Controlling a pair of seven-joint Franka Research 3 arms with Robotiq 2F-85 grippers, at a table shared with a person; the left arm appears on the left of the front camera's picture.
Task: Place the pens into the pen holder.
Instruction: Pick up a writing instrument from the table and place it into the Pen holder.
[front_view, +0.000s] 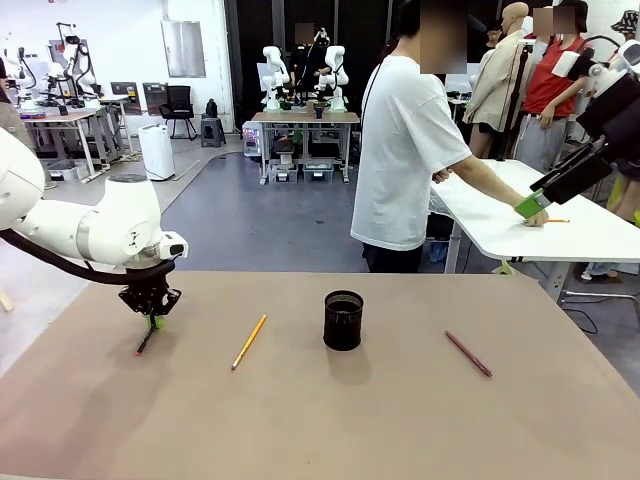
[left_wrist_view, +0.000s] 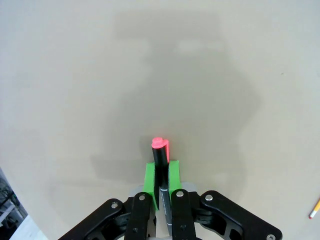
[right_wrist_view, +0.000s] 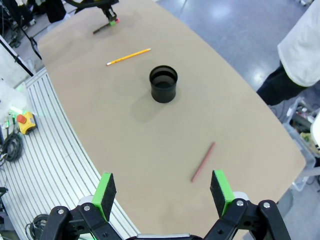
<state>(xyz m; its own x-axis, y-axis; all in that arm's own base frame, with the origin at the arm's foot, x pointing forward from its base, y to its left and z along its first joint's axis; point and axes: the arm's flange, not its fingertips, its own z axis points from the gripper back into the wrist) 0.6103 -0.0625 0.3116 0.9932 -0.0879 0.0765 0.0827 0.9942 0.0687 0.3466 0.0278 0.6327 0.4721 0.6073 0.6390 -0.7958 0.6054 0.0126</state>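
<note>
- Beyond the far edge lay a workshop floor with further benches, and a white table (front_view: 500, 225) stood off to the right.
- Brown and broad, the tabletop (front_view: 400, 420) carried every task item.
- A person (front_view: 400, 150) in a white T-shirt stood behind its far side, turned toward the white table with a hand resting on it.
- The left arm (front_view: 90, 230) reached in low over the tabletop's left part.
- The right gripper (right_wrist_view: 165, 187) hung high above the right part of the tabletop, its green pads spread wide with nothing between them.
- The left gripper (front_view: 153, 318) pointed down at the surface, its pads clamped on the dark pen with the pink end (left_wrist_view: 161, 150).
- The pen holder (front_view: 343, 320) — a black mesh cup — stood upright near the middle of the tabletop, and its inside looked dark in the right wrist view (right_wrist_view: 163, 84).
- The maroon pen (front_view: 468, 353) lay flat to the holder's right, well apart from it.
- The yellow-orange pen (front_view: 249, 341) lay flat between the holder and the left gripper, touching neither.
- The dark pen's pink end stuck out just past the pads — in the front view it slanted down to the tabletop.
</note>
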